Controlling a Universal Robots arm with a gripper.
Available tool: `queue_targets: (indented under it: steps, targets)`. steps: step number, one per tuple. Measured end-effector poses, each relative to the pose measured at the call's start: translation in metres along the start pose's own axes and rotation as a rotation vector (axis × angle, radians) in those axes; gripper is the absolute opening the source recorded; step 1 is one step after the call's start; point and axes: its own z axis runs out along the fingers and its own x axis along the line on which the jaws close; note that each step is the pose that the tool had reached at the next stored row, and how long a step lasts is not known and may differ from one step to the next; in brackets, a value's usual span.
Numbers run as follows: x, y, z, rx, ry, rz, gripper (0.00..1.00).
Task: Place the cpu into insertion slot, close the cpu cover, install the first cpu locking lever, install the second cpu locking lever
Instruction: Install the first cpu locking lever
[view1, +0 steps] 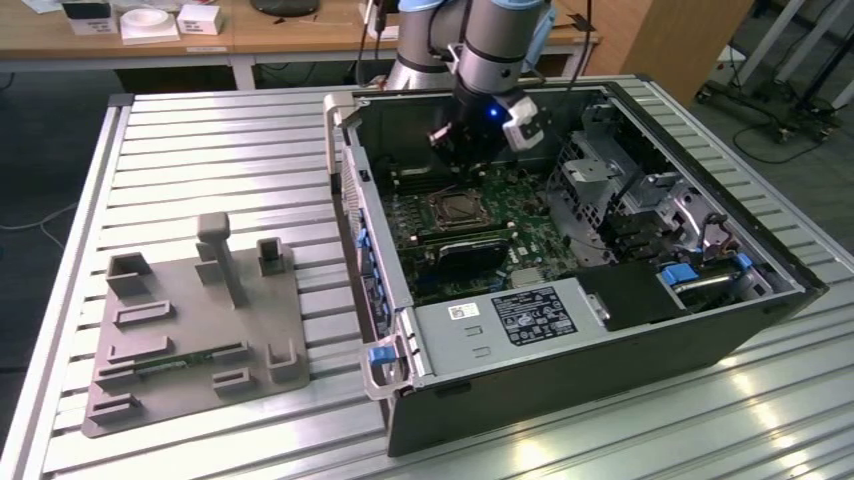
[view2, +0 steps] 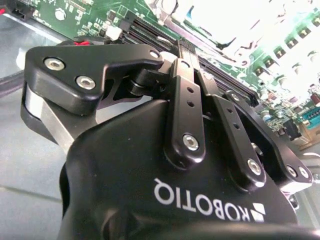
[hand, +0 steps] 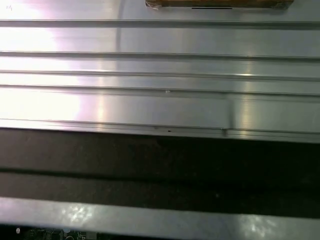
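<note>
My fingers (view1: 463, 140) hovered inside the open PC case (view1: 587, 400), near the insertion slot (view1: 458, 210) on the green motherboard (view1: 523, 190); they were closed. The cpu, prob. light, stiff & fragile, wanted an edges-only hold.

The ribbed metal table (view1: 200, 140) is gleaming, smooth; the grey fixture (view1: 187, 330) is looking matt, like plastic; the gripper (view2: 184, 50) is showing satin black casing with shiny screws

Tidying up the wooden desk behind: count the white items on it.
At least 5, at the exterior view's top left: a dark-topped box, a wide white box, a round white roll on it, a small white box, a white paper at the corner. The frame cuts the desk, so more may be hidden.
</note>
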Motion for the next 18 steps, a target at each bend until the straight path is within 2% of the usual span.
queue_targets:
  steps: [13, 18]
  targets:
    - [-0.0021, -0.0009, 0.0084, 0.0028, 0.0000, 0.000, 0.10]
    - [-0.0023, -0.0009, 0.0090, 0.0030, 0.0001, 0.000, 0.10]
